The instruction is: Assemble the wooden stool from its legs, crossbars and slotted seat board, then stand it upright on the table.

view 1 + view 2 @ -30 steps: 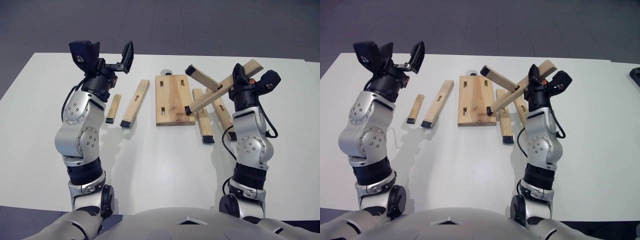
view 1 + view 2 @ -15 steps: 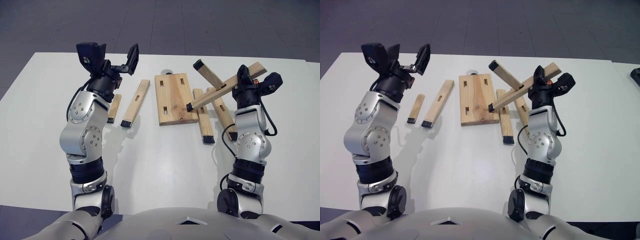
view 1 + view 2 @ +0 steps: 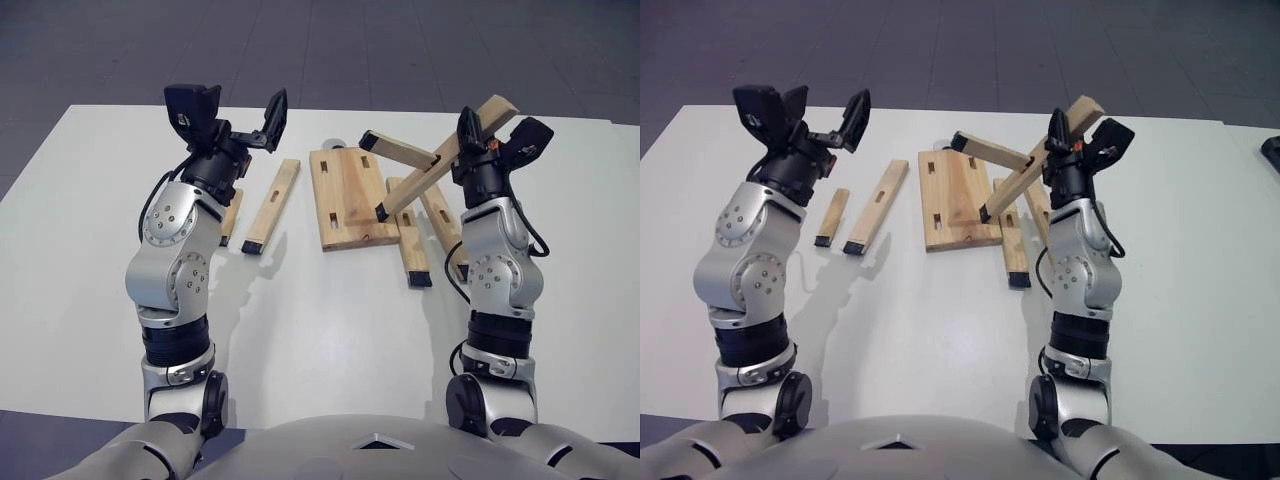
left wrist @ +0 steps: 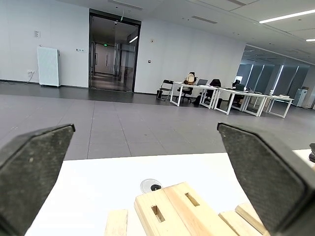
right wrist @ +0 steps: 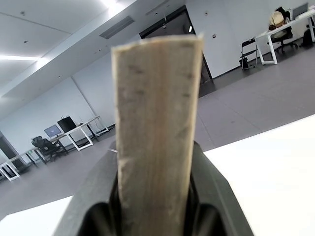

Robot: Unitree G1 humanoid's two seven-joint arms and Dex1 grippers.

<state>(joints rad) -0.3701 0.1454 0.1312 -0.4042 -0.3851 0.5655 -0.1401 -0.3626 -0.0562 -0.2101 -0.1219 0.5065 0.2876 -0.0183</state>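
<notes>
Gripping the leg at upper right, the right fingers hold its capped end angled onto the seat board, likely for slotting; left fingers hover spread, empty

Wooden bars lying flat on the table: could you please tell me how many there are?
4: short bar and longer bar left of the seat board; third bar and fourth bar right of it. The right arm may hide more.

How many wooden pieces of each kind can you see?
Seat board: 1
Sticks: 6
Total: 7
</notes>
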